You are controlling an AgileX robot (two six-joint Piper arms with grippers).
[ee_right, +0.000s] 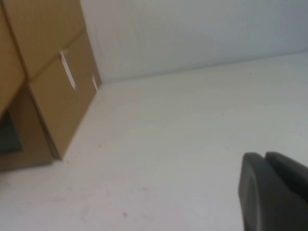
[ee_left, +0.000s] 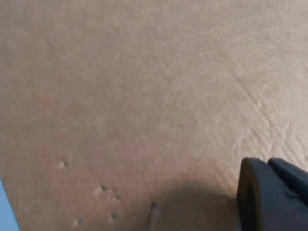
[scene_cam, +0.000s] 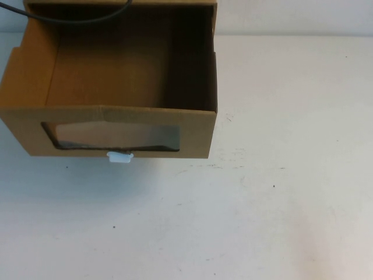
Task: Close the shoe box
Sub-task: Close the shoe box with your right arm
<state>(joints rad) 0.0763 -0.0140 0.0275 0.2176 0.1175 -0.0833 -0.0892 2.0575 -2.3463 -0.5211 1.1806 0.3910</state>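
While shoe box sits pulled open | left tool against cardboard | right tool beside it

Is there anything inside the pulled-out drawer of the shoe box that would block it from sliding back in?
Nothing visible: the shoe box drawer looks empty. A black cable crosses its far edge. The left gripper faces cardboard; the right gripper hangs over the table.

A white table, lightly speckled; a black cable crosses above.
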